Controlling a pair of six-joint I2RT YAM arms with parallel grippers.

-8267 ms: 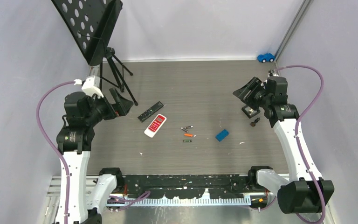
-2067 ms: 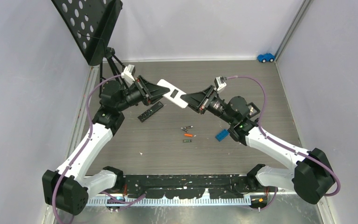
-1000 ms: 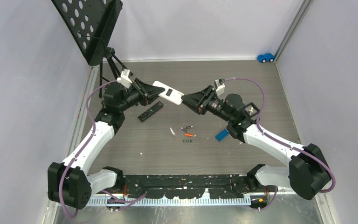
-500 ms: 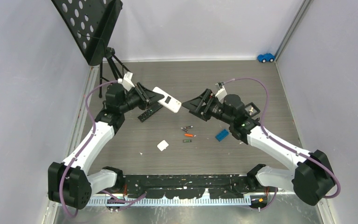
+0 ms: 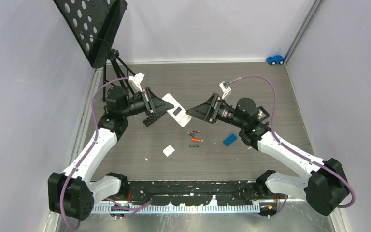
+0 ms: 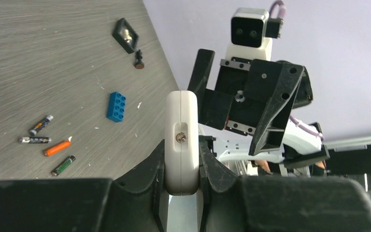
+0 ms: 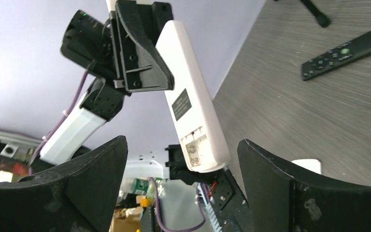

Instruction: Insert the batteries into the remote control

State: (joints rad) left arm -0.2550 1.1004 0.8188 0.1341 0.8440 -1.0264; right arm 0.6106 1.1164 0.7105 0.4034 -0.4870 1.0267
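My left gripper is shut on the white remote control, holding it tilted above the table. The remote's free end shows an uncovered battery bay. My right gripper stands open just off that end, touching nothing. The batteries lie loose below: two dark ones, an orange one and a green one.
A small white cover lies on the table left of the batteries. A black remote lies under the left gripper. A blue block, a blue toy car and a music stand are around.
The white cover came off the remote and dropped to the table. My right gripper opened wide and moved in toward the remote. The left gripper lifted the remote off the table.
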